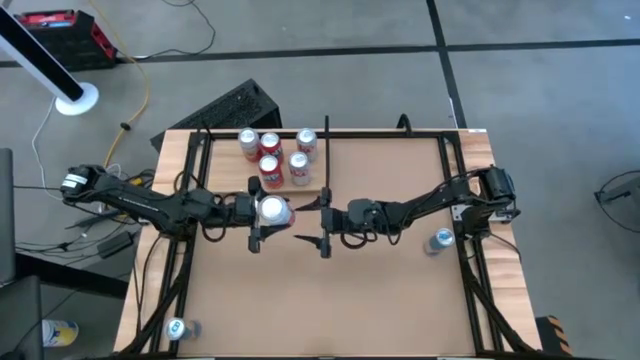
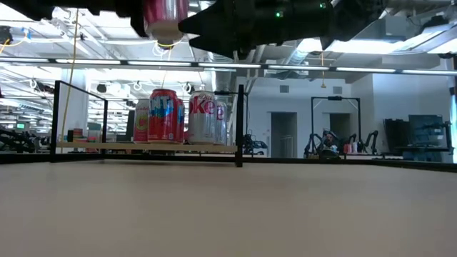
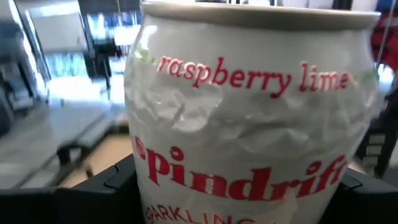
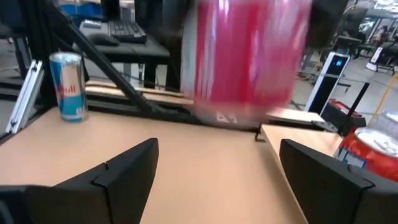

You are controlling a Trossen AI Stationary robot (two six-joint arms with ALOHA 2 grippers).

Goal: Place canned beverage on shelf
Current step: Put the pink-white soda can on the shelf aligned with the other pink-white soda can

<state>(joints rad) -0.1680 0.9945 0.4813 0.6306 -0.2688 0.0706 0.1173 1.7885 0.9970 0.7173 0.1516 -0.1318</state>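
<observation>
Carrying the Spindrift can [image 1: 272, 208] high over the bench [image 1: 380, 310], clenched in the left pincer [image 1: 268, 211], not yet at the shelf [image 1: 222, 168].

The can hangs well clear of the bench top, upright in the left pincer, and the carry step looks to be in hand. The shelf lies ahead and a little aside of that pincer, near, its pale panel already holding a cluster of cans [image 1: 272, 152]. The next move likely calls for the right pincer to close on the can, then the left to let go of it. The right pincer [image 1: 322, 217] faces the can from just beside it, jaws spread wide and grasping nothing; it crowds that side. A blue can [image 1: 441, 239] stands well behind the right pincer, another [image 1: 177, 327] far back of the left.
</observation>
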